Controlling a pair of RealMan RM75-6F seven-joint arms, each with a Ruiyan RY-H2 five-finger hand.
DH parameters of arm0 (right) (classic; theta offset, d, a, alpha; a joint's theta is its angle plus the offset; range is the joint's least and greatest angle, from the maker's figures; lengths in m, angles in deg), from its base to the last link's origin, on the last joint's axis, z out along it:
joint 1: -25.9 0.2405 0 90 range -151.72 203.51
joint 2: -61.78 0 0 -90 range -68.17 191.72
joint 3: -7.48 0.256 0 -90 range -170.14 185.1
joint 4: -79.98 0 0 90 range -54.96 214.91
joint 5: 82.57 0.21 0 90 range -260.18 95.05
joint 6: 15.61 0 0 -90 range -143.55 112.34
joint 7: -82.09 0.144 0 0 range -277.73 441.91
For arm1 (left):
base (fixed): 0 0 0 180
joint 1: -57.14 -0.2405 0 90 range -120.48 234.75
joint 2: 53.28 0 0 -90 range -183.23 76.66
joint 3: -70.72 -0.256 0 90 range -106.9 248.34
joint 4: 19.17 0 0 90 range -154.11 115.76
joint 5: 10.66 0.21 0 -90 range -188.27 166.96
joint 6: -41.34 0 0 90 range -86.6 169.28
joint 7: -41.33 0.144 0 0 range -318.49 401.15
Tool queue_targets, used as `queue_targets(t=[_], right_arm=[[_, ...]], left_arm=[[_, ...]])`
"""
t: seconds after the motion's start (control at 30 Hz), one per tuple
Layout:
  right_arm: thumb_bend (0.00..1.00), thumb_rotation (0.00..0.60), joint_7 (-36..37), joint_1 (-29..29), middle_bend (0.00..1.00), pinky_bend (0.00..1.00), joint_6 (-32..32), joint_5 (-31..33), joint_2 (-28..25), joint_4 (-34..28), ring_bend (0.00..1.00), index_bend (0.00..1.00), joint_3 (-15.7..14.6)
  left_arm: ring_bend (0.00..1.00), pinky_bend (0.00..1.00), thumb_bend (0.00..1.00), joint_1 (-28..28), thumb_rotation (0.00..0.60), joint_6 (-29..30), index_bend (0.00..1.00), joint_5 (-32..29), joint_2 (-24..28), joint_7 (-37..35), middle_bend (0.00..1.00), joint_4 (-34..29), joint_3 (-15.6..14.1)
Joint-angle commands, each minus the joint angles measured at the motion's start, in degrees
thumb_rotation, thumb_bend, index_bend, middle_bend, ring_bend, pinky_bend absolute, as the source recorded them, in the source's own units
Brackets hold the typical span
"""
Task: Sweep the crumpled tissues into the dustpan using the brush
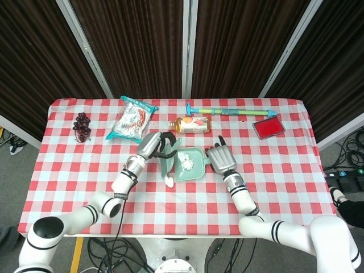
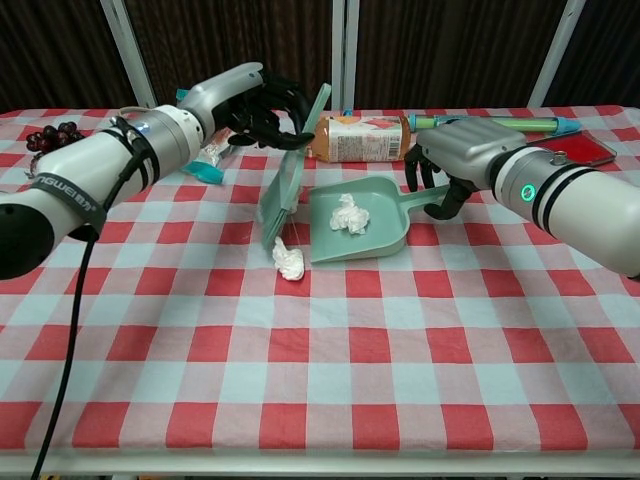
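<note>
One crumpled tissue already lies in the dustpan near the table's middle; a second tissue sits on the cloth just outside its open edge — about half done, I judge. The left hand grips the brush, its bristles just above that tissue. The right hand holds the dustpan's handle.

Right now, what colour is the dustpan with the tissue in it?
The dustpan is pale mint green, clearest in the chest view.
</note>
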Motion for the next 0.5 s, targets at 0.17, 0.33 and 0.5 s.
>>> queue_targets(t=[0.17, 0.33, 0.5], right_arm=[[0.36, 0.600, 0.1, 0.3, 0.56, 0.08, 0.1, 0.1, 0.9, 1.0, 0.29, 0.62, 0.0], [0.36, 0.600, 1.0, 0.3, 0.56, 0.08, 0.3, -0.2, 1.3, 1.6, 0.29, 0.62, 0.2], [0.36, 0.600, 2.8, 0.2, 0.57, 0.08, 0.8, -1.4, 1.5, 2.1, 0.29, 0.62, 0.1]], left_arm=[[0.72, 0.95, 0.48, 1.9, 0.600, -0.8, 0.53, 1.3, -2.2, -5.5, 0.58, 0.9, -0.9], [0.71, 0.95, 0.48, 3.0, 0.600, -0.8, 0.53, 2.6, -2.4, -9.3, 0.58, 0.0, -1.5], [0.70, 0.95, 0.48, 3.8, 0.600, -0.4, 0.53, 4.0, -1.3, -12.9, 0.58, -2.9, -2.0]])
